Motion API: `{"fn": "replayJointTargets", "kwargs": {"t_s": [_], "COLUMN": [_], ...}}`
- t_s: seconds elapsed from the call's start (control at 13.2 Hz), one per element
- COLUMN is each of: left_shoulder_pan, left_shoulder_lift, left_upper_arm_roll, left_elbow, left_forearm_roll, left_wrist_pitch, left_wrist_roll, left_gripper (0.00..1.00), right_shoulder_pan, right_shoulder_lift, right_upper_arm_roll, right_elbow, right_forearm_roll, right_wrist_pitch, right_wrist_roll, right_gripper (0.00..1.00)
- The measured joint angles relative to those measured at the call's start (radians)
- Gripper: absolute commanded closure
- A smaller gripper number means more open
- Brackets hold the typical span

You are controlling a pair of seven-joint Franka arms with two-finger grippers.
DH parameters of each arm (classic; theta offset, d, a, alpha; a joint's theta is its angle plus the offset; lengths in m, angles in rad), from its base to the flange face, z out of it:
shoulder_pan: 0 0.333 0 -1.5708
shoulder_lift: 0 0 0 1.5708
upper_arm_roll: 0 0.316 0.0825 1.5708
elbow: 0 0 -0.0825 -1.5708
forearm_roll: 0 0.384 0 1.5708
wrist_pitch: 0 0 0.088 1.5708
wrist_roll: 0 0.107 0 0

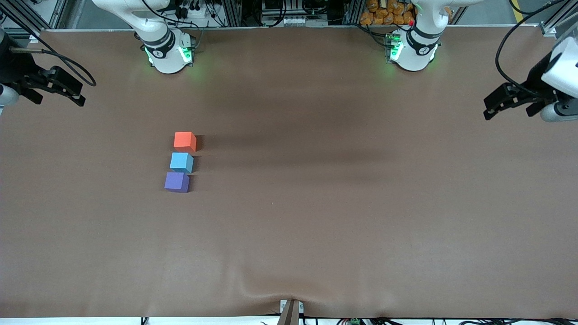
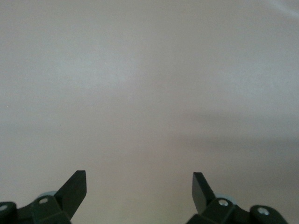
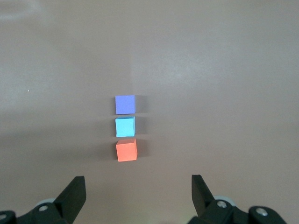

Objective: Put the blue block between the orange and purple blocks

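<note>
1. The left gripper (image 2: 139, 186) hangs with its jaws spread wide and empty above the edge of the table (image 1: 343, 212) at the left arm's end; only bare brown surface shows beneath it.
2. The right gripper (image 3: 138, 189) is also wide open, holding nothing, up at the edge at the right arm's end.
3. There are three blocks, one of each colour, in a short row toward the right arm's end, about midway between the robots' edge and the front edge.
4. The orange block (image 1: 185, 141) lies farthest from the front camera, the blue block (image 1: 181, 162) in the middle, the purple block (image 1: 176, 182) nearest.
5. Blue sits just beside both neighbours; narrow gaps show in the right wrist view.
6. Open surface surrounds the row on every side.
</note>
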Motion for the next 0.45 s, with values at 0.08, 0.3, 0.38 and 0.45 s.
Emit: {"fn": "replayJointTargets", "kwargs": {"t_s": [0.08, 0.3, 0.38, 0.45], "left_shoulder_pan": [0.0, 0.0, 0.0, 0.0], "left_shoulder_lift": [0.0, 0.0, 0.0, 0.0], "left_upper_arm_roll": [-0.005, -0.006, -0.006, -0.006], "left_elbow": [0.004, 0.007, 0.008, 0.011], "left_forearm_roll": [0.0, 0.0, 0.0, -0.003], "left_wrist_pitch": [-0.011, -0.015, -0.015, -0.015], "left_wrist_roll": [0.0, 0.0, 0.0, 0.0], "left_gripper": [0.0, 0.0, 0.0, 0.0], "right_shoulder_pan": [0.0, -0.002, -0.002, -0.002], "right_shoulder_lift": [0.001, 0.002, 0.002, 0.002], "right_upper_arm_roll": [-0.011, -0.031, -0.034, -0.035], "right_elbow": [0.001, 0.002, 0.002, 0.002], "right_forearm_roll": [0.001, 0.002, 0.002, 0.002], "right_wrist_pitch": [0.0, 0.0, 0.0, 0.0], "right_wrist_roll": [-0.02, -0.084, -0.089, -0.091], "right_gripper": [0.0, 0.0, 0.0, 0.0]}}
